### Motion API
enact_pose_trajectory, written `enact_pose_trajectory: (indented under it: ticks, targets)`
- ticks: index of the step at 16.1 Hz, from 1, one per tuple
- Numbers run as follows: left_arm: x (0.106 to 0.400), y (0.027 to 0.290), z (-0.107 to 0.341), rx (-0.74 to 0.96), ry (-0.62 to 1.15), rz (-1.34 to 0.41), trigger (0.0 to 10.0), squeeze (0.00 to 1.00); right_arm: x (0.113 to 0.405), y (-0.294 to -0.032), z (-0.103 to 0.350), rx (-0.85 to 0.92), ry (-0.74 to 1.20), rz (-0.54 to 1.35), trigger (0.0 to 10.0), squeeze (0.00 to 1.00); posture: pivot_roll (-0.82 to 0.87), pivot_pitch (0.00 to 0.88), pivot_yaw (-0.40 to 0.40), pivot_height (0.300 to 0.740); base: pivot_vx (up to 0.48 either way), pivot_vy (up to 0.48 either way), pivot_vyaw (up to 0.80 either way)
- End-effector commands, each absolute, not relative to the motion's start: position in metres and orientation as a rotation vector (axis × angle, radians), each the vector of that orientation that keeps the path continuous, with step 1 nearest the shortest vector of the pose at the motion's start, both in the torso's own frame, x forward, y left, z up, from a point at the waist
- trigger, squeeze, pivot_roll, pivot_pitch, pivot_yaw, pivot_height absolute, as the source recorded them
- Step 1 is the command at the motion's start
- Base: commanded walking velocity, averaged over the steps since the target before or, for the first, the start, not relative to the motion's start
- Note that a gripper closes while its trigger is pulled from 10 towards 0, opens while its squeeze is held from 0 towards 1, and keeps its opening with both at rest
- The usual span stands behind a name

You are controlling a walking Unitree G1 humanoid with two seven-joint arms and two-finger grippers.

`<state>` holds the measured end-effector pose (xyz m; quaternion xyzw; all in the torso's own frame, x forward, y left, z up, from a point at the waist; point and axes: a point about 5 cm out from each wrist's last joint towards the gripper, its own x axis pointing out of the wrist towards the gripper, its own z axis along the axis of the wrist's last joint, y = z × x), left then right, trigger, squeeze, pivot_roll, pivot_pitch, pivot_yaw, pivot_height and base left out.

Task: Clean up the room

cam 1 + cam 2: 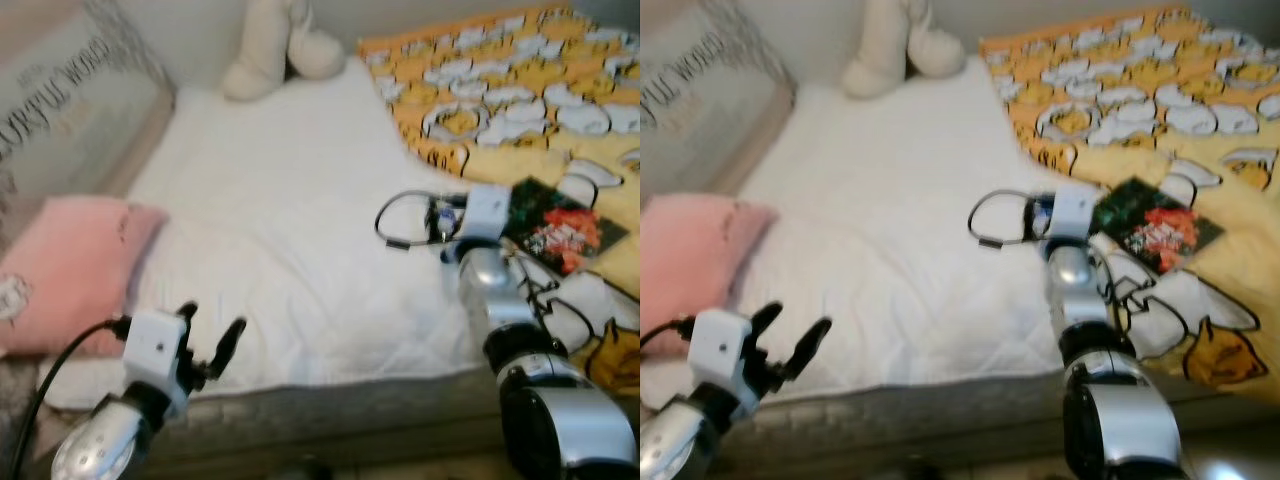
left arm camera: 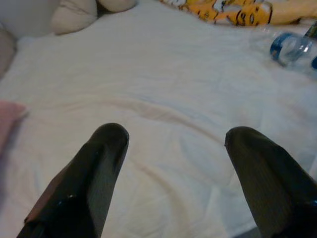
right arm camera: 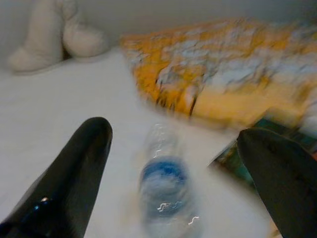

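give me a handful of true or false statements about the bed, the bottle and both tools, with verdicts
1. The right tool is open, with the water bottle lying between its fingers' line of sight. True.
2. The left tool is shut on the pink pillow. False: it is open and holds nothing, over the white bedding.
3. The bottle stands upright on the floor. False: it lies on the bed, near the edge of the yellow patterned blanket.
4. A cream plush toy sits at the far end of the bed. True.
5. A dark book with a red design lies on the yellow blanket. True.
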<state>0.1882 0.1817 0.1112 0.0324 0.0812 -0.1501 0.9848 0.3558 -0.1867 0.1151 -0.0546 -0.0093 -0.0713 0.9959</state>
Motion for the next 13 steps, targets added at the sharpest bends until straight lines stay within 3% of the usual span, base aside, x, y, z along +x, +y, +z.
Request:
enact_pose_trajectory:
  ticks: [1, 5, 9, 13]
  targets:
    - [0.191, 0.183, 0.108, 0.063, 0.158, -0.262, 10.0, 0.0, 0.338, -0.176, 0.121, -0.157, -0.111, -0.108, 10.0, 0.0, 0.02, 0.0, 0.137, 0.731, 0.0, 0.0, 0.0]
    - [0.209, 0.157, 0.099, -0.01, 0.123, -0.254, 10.0, 0.0, 0.259, -0.188, 0.114, -0.208, -0.102, -0.094, 10.0, 0.0, -0.11, 0.0, 0.079, 0.731, 0.0, 0.0, 0.0]
    - [0.203, 0.164, 0.101, 0.041, 0.134, -0.233, 10.0, 0.0, 0.191, -0.196, 0.1, -0.228, 0.072, -0.021, 10.0, 0.0, -0.12, 0.0, 0.063, 0.731, 0.0, 0.0, 0.0]
    - [0.218, 0.153, 0.111, 0.021, 0.054, -0.17, 10.0, 0.0, 0.202, -0.197, 0.103, -0.218, 0.046, -0.024, 10.0, 0.0, -0.13, 0.0, 0.058, 0.731, 0.0, 0.0, 0.0]
